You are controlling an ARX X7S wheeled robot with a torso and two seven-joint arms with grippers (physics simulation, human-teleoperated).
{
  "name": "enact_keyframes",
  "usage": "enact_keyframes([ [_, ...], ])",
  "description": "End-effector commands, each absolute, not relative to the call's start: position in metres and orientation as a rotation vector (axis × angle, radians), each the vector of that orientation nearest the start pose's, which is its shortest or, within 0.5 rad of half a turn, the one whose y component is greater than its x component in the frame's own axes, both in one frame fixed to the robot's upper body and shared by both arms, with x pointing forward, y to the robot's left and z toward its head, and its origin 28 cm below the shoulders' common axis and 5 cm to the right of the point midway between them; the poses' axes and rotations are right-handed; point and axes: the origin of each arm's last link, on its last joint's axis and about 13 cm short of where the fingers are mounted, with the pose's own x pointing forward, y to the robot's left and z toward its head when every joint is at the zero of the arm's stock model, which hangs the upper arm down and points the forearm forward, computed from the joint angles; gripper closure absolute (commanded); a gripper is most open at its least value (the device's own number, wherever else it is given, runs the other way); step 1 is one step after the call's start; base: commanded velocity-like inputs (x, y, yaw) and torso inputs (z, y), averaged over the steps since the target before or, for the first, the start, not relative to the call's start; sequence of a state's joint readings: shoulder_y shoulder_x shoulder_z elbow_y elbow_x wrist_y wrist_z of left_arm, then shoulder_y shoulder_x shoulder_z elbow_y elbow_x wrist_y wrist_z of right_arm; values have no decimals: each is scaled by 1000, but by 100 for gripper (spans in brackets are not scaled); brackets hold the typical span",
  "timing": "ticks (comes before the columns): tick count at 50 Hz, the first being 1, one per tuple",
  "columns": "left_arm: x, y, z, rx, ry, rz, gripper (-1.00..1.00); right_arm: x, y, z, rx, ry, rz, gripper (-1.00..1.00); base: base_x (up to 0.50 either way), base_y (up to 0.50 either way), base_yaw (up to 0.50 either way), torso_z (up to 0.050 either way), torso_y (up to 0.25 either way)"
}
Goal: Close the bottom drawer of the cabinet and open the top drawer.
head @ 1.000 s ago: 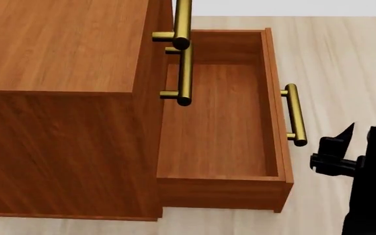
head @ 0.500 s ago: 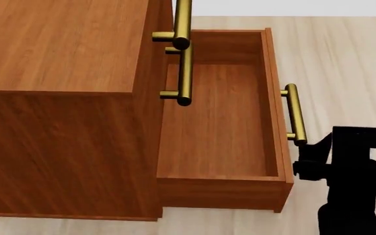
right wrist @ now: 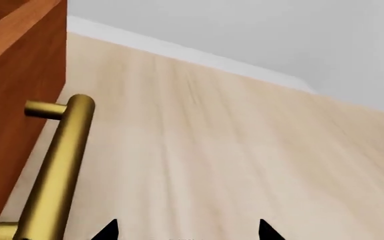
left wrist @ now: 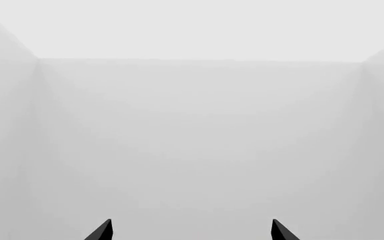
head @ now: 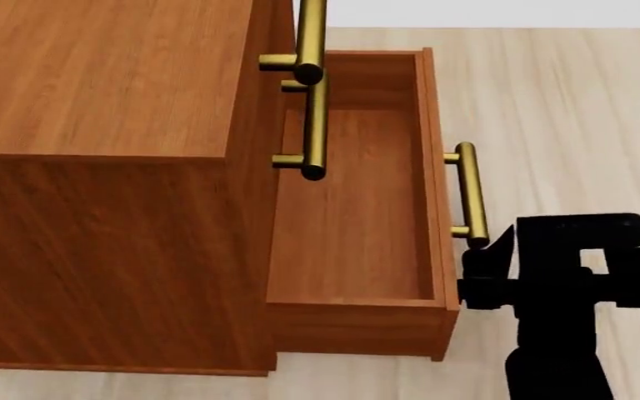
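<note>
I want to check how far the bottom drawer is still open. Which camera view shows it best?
The head view: the whole bottom drawer shows, pulled out of the cabinet, interior visible. The right wrist view shows only its front edge and brass handle. The left wrist view shows none of it.

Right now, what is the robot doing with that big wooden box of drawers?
The robot is closing the bottom drawer of the cabinet. Its right gripper is pressed up by the brass handle, and the drawer has slid partway in since a moment ago, though it sticks out a lot. The top drawer is shut. The left gripper just faces a blank wall.
</note>
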State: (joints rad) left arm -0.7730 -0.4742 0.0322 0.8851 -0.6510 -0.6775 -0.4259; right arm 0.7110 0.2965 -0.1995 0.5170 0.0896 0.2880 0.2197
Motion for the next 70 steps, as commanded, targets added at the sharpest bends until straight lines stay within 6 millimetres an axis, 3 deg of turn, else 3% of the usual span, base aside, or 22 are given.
enact_keyframes([
  [1, 208, 228, 299, 11, -844, -95, -100, 348, -155, 88, -248, 91, -169, -100, 0, 0, 0, 0, 0],
  [45, 208, 228, 303, 13, -851, -106, -100, 356, -82, 107, -204, 36, 154, -100, 0, 0, 1, 0, 0],
  [70, 206, 228, 303, 5, -855, -105, -100, 339, -59, 119, -90, 11, 322, -100, 0, 0, 0, 0, 0],
])
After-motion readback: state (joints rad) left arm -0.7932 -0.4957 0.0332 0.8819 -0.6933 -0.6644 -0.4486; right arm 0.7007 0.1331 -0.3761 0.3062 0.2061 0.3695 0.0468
